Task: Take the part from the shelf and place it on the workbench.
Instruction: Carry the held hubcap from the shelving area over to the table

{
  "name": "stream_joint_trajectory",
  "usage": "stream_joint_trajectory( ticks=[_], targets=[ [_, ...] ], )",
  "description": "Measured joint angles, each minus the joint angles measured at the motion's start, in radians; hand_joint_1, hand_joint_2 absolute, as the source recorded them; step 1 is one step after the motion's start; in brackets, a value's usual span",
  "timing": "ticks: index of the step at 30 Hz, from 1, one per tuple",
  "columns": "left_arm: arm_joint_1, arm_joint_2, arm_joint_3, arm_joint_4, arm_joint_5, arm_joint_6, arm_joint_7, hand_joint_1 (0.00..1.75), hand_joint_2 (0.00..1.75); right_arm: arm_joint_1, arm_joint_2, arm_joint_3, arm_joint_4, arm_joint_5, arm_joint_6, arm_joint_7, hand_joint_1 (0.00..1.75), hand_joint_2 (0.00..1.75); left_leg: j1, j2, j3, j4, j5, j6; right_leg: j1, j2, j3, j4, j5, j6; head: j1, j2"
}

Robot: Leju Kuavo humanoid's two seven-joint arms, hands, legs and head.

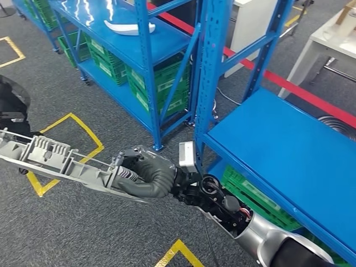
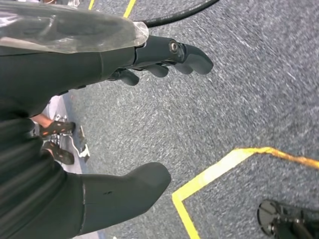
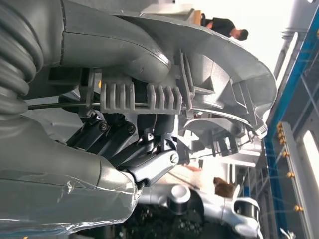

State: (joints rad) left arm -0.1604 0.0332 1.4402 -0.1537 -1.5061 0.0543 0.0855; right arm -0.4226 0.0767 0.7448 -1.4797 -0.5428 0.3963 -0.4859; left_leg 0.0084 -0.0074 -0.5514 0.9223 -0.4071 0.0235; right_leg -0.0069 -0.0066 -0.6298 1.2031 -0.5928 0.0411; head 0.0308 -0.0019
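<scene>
One long, pale grey moulded plastic part (image 1: 54,158), ribbed and channelled along its length, is held at one end by the right hand (image 1: 144,169), whose fingers (image 3: 112,137) are clamped around it; in the right wrist view the dark fingers are seen wrapped under the part's ribbed underside. The part is carried out in the air over the grey carpeted floor (image 1: 84,233), stretching away from the hand toward the left of the head view, above a yellow taped floor outline (image 1: 79,146). The right arm is reached across from the lower right, just in front of a blue metal shelf rack (image 1: 290,144) with a bare blue deck and green plastic crates (image 1: 256,194) beneath it. A second blue metal rack (image 1: 142,39) is seen further back, with more green crates on its lower level and a white curved part (image 1: 128,26) lying on its upper deck. The left hand (image 2: 112,119) is seen hanging over the carpet (another yellow tape corner lies below it), its fingers (image 2: 188,57) apart from the thumb and nothing held between them. A white table (image 1: 336,36) stands at the far upper right, well apart from the held part.
</scene>
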Motion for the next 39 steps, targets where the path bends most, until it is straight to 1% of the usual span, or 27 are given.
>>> stream_joint_trajectory(
  ticks=[1, 2, 3, 5, 6, 7, 8, 10, 11, 13, 15, 16, 17, 18, 20, 22, 23, 26, 28, 30, 31, 32, 33, 34, 36, 37, 39],
  targets=[
    [0.0, 0.0, 0.0, 0.0, 0.0, 0.0, 0.0, 0.0, 1.75, 0.002, 0.0, 0.0, 0.0, 0.0, -0.001, 0.002, 1.75, 1.75, -0.001, -0.008, 0.0, 0.0, 0.0, 0.0, 0.0, 0.002, -0.025, 0.047, -0.011, 0.0, 0.003, 0.0],
    [0.0, 0.0, 0.0, 0.0, 0.0, 0.001, 0.001, 0.0, 1.75, 0.003, 0.0, 0.0, 0.0, 0.0, -0.001, 0.003, 1.75, 1.75, -0.001, -0.016, 0.001, 0.001, -0.001, 0.001, 0.0, 0.003, -0.03, 0.053, -0.001, -0.001, 0.006, 0.0],
    [0.001, 0.0, 0.0, 0.0, 0.0, 0.001, 0.001, 0.0, 1.75, 0.004, 0.0, 0.0, 0.0, 0.0, -0.002, 0.005, 1.75, 1.75, -0.001, -0.025, 0.002, 0.001, -0.001, 0.0, 0.0, 0.005, -0.014, 0.014, 0.028, -0.003, 0.008, 0.0],
    [0.001, -0.001, 0.0, 0.0, 0.0, 0.001, 0.001, 0.0, 1.75, 0.004, 0.0, 0.001, 0.0, 0.0, -0.004, 0.006, 1.75, 1.75, -0.002, -0.04, 0.006, 0.003, -0.002, -0.002, 0.0, 0.02, 0.056, -0.141, 0.105, -0.01, 0.013, 0.0],
    [0.001, -0.002, 0.0, 0.0, 0.0, 0.002, 0.001, 0.0, 1.75, 0.003, 0.0, 0.001, 0.0, 0.0, -0.004, 0.006, 1.75, 1.75, -0.003, -0.047, 0.006, 0.005, -0.003, -0.005, 0.0, 0.027, 0.086, -0.205, 0.131, -0.014, 0.014, 0.0],
    [0.001, -0.002, 0.0, 0.0, 0.0, 0.002, 0.001, 0.0, 1.75, 0.003, 0.0, 0.001, 0.0, 0.0, -0.004, 0.006, 1.75, 1.75, -0.004, -0.052, 0.005, 0.006, -0.004, -0.009, 0.001, 0.033, 0.104, -0.246, 0.144, -0.017, 0.014, 0.0],
    [0.002, -0.003, 0.0, 0.0, 0.0, 0.002, 0.001, 0.0, 1.75, 0.003, 0.0, 0.001, 0.0, 0.0, -0.004, 0.007, 1.75, 1.75, -0.004, -0.056, 0.003, 0.006, -0.004, -0.015, 0.003, 0.036, 0.11, -0.262, 0.147, -0.021, 0.012, 0.0],
    [0.004, -0.004, 0.0, 0.0, 0.0, 0.003, 0.002, 0.0, 1.75, 0.003, 0.0, 0.001, 0.0, 0.0, -0.004, 0.007, 1.75, 1.75, -0.002, -0.058, 0.001, 0.007, -0.004, -0.026, 0.004, 0.026, 0.111, -0.267, 0.152, -0.031, 0.008, 0.0],
    [0.005, -0.004, 0.0, 0.0, 0.0, 0.003, 0.002, 0.0, 1.75, 0.003, 0.0, 0.002, 0.0, 0.0, -0.004, 0.008, 1.75, 1.75, -0.001, -0.05, -0.005, 0.019, -0.012, -0.031, 0.003, 0.021, 0.113, -0.271, 0.156, -0.038, 0.006, 0.0],
    [0.004, -0.005, 0.0, 0.0, 0.0, 0.003, 0.004, 0.0, 1.75, 0.003, 0.0, 0.003, 0.0, -0.001, -0.004, 0.01, 1.75, 1.75, 0.0, -0.025, -0.045, 0.106, -0.062, -0.041, -0.001, 0.008, 0.115, -0.277, 0.16, -0.047, -0.004, 0.0],
    [0.003, -0.006, 0.001, 0.0, 0.0, 0.003, 0.004, 0.0, 1.75, 0.003, 0.0, 0.004, 0.0, -0.001, -0.004, 0.012, 1.75, 1.75, 0.001, -0.008, -0.118, 0.253, -0.129, -0.05, 0.0, -0.003, 0.114, -0.277, 0.16, -0.049, -0.015, 0.0],
    [0.003, -0.006, 0.001, 0.0, 0.0, 0.003, 0.004, 0.0, 1.75, 0.003, 0.0, 0.005, 0.0, -0.001, -0.004, 0.013, 1.75, 1.75, 0.002, -0.006, -0.146, 0.308, -0.147, -0.053, 0.0, -0.008, 0.113, -0.277, 0.16, -0.049, -0.017, 0.0],
    [0.004, -0.007, 0.001, 0.0, 0.0, 0.003, 0.004, 0.0, 1.75, 0.003, 0.0, 0.006, 0.0, -0.002, -0.004, 0.014, 1.75, 1.75, 0.004, -0.004, -0.156, 0.325, -0.145, -0.055, 0.0, -0.014, 0.113, -0.277, 0.159, -0.049, -0.019, 0.0],
    [0.004, -0.007, 0.001, 0.0, -0.001, 0.004, 0.003, 0.0, 1.75, 0.003, 0.0, 0.006, 0.0, -0.003, -0.004, 0.015, 1.75, 1.75, 0.005, -0.001, -0.144, 0.299, -0.125, -0.055, 0.0, -0.019, 0.113, -0.277, 0.159, -0.048, -0.02, 0.0],
    [0.004, -0.006, 0.001, 0.0, -0.002, 0.004, 0.002, 0.0, 1.75, 0.003, 0.0, 0.007, 0.0, -0.004, -0.005, 0.016, 1.75, 1.75, 0.006, 0.018, -0.066, 0.15, -0.057, -0.051, 0.001, -0.028, 0.116, -0.277, 0.157, -0.045, -0.022, 0.0],
    [0.001, -0.005, 0.001, 0.0, -0.003, 0.004, 0.001, 0.0, 1.75, 0.003, 0.0, 0.007, 0.0, -0.005, -0.005, 0.016, 1.75, 1.75, 0.001, 0.038, -0.004, 0.03, -0.016, -0.041, 0.005, -0.035, 0.118, -0.275, 0.152, -0.036, -0.021, 0.0],
    [0.0, -0.005, 0.001, 0.0, -0.004, 0.004, 0.001, 0.0, 1.75, 0.002, 0.0, 0.007, 0.0, -0.005, -0.005, 0.016, 1.75, 1.75, -0.002, 0.041, 0.006, 0.008, -0.012, -0.036, 0.007, -0.038, 0.119, -0.275, 0.15, -0.031, -0.02, 0.0],
    [0.0, -0.005, 0.001, 0.0, -0.006, 0.004, 0.001, 0.0, 1.75, 0.002, 0.0, 0.007, -0.001, -0.005, -0.005, 0.017, 1.75, 1.75, -0.003, 0.022, 0.005, 0.001, -0.008, -0.018, 0.006, -0.045, 0.119, -0.268, 0.139, -0.014, -0.016, 0.0],
    [0.001, -0.005, 0.001, 0.0, -0.006, 0.004, 0.001, 0.0, 1.75, 0.002, 0.0, 0.007, -0.001, -0.005, -0.005, 0.018, 1.75, 1.75, 0.001, 0.013, 0.008, -0.003, -0.004, -0.006, 0.003, -0.026, 0.088, -0.191, 0.091, -0.005, -0.011, 0.0],
    [0.001, -0.005, 0.001, 0.0, -0.007, 0.005, 0.001, 0.0, 1.75, 0.003, 0.0, 0.007, 0.0, -0.005, -0.005, 0.018, 1.75, 1.75, 0.0, 0.003, 0.008, -0.003, -0.003, 0.001, 0.001, -0.003, 0.016, -0.037, 0.017, -0.001, -0.002, 0.0],
    [0.001, -0.005, 0.001, 0.0, -0.007, 0.005, 0.001, 0.0, 1.75, 0.004, 0.0, 0.007, 0.0, -0.005, -0.005, 0.018, 1.75, 1.75, -0.001, -0.004, 0.008, -0.003, -0.003, 0.002, 0.001, 0.001, -0.017, 0.029, -0.005, 0.001, 0.002, 0.0],
    [0.001, -0.005, 0.001, 0.0, -0.008, 0.005, 0.001, 0.0, 1.75, 0.005, 0.0, 0.007, 0.0, -0.005, -0.005, 0.018, 1.75, 1.75, -0.001, -0.011, 0.008, -0.003, -0.004, 0.002, 0.001, 0.003, -0.035, 0.059, -0.007, 0.001, 0.004, 0.0],
    [0.001, -0.005, 0.001, 0.0, -0.008, 0.005, 0.001, 0.0, 1.75, 0.005, 0.0, 0.007, 0.0, -0.005, -0.006, 0.019, 1.75, 1.75, -0.002, -0.019, 0.009, -0.002, -0.004, 0.002, 0.0, 0.004, -0.031, 0.045, 0.013, 0.0, 0.006, 0.0],
    [0.001, -0.005, 0.002, 0.0, -0.008, 0.006, 0.001, 0.0, 1.75, 0.005, 0.0, 0.007, 0.0, -0.005, -0.006, 0.019, 1.75, 1.75, -0.002, -0.028, 0.01, -0.002, -0.004, 0.001, 0.0, 0.006, -0.007, -0.011, 0.05, -0.003, 0.009, 0.0],
    [0.001, -0.006, 0.002, 0.0, -0.008, 0.006, 0.001, 0.0, 1.75, 0.003, 0.0, 0.007, 0.0, -0.005, -0.006, 0.019, 1.75, 1.75, -0.004, -0.043, 0.012, 0.002, -0.007, -0.002, 0.001, 0.024, 0.064, -0.169, 0.125, -0.011, 0.014, 0.0],
    [0.001, -0.007, 0.003, 0.001, -0.008, 0.006, 0.001, 0.0, 1.75, 0.002, 0.0, 0.007, 0.0, -0.005, -0.006, 0.019, 1.75, 1.75, -0.005, -0.049, 0.011, 0.004, -0.008, -0.006, 0.001, 0.032, 0.09, -0.225, 0.146, -0.015, 0.015, 0.0],
    [0.002, -0.008, 0.005, 0.001, -0.009, 0.006, 0.0, 0.0, 1.75, 0.001, 0.0, 0.007, 0.0, -0.005, -0.006, 0.019, 1.75, 1.75, -0.006, -0.058, 0.008, 0.005, -0.008, -0.016, 0.004, 0.037, 0.106, -0.266, 0.155, -0.023, 0.011, 0.0]
  ],
)
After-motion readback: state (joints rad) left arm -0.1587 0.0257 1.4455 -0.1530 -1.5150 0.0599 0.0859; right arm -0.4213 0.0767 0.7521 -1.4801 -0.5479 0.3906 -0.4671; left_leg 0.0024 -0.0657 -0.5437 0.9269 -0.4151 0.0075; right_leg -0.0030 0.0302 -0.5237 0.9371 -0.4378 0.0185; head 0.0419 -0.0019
